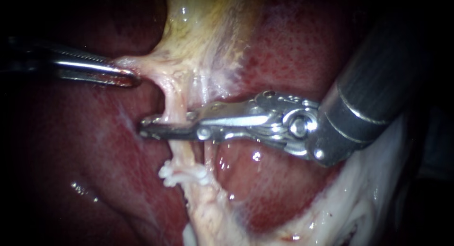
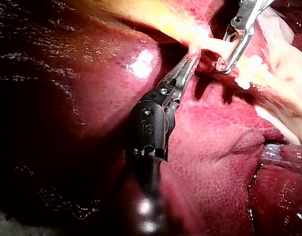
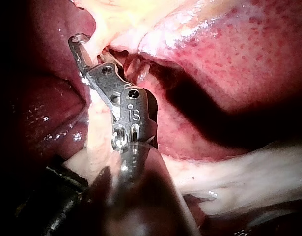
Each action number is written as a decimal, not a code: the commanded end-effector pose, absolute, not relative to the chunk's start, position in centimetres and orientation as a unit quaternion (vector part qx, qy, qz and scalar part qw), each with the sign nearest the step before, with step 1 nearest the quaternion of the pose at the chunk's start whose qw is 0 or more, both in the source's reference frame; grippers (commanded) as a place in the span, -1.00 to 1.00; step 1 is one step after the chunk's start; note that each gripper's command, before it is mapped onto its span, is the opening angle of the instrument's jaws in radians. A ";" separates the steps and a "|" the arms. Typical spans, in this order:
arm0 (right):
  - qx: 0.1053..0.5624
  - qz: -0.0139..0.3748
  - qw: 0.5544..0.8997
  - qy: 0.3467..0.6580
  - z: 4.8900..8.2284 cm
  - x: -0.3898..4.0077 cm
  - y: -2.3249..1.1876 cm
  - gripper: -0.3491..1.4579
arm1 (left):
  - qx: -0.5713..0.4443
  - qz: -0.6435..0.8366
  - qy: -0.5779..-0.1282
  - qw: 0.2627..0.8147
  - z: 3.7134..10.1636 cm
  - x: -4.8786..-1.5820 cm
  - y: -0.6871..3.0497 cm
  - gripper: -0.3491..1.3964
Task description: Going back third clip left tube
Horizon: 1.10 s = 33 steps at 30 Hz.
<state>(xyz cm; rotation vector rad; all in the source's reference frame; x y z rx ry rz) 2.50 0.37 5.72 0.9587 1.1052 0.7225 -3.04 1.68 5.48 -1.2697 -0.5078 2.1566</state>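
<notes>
Tension comes from my left instrument (image 1: 127,76), whose jaws are clamped on the pale tissue (image 1: 142,65) at the neck of the gallbladder (image 1: 203,33) and draw it toward the left. That pull leaves the left tube (image 1: 174,101) stretched and clear of the liver (image 1: 302,52) behind it. My right instrument (image 1: 146,126) lies across that tube from the right, its 2 jaws a narrow gap apart with the tube running between them. I see nothing pinched flat there, so I read them as open around it, not biting. White clips (image 1: 182,176) sit bunched on the same tube a short way further down; I cannot count them, nor make out a clip at the jaws themselves. Judging by the task, the 3rd clip belongs on this stretch. The next move, as I read it, is to draw the right instrument back along its own axis without dragging the tube sideways, since a snag could tear the thin strand or disturb the clips. The endoscope view gives the layout: which tube is straddled, and where the clips lie below the jaws. The left wrist view adds the slot of the right instrument (image 2: 223,63), with the tube crossing through it and the clips (image 2: 249,73) just beyond. The right wrist view shows the right instrument (image 3: 79,44) reaching past the tube's far side, which the endoscope flattens, but I find no clips in it.
</notes>
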 end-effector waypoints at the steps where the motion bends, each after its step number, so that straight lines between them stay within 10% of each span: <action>1: 0.434 0.322 0.683 0.491 5.75 2.52 0.36 -0.95 | -0.476 0.808 -0.190 0.290 5.48 -3.04 1.68 -1.00; 6: 0.426 0.314 0.690 0.494 6.00 2.58 0.24 -0.27 | -0.476 0.808 -0.190 0.290 5.48 -3.04 1.68 -1.00; 10: 0.402 0.314 0.699 0.502 6.22 2.57 0.23 -0.10 | -0.476 0.808 -0.191 0.289 5.48 -3.04 1.68 -1.00; 20: 0.365 0.288 0.716 0.521 6.27 2.20 0.27 -0.06 | -0.476 0.808 -0.191 0.289 5.49 -3.00 1.67 -1.00; 28: 0.274 0.183 0.755 0.567 5.79 1.50 0.27 -0.06 | -0.476 0.808 -0.191 0.288 5.49 -2.99 1.67 -1.00; 33: 0.230 0.116 0.804 0.536 5.54 1.10 0.26 -0.06 | -0.476 0.808 -0.191 0.288 5.49 -2.99 1.67 -1.00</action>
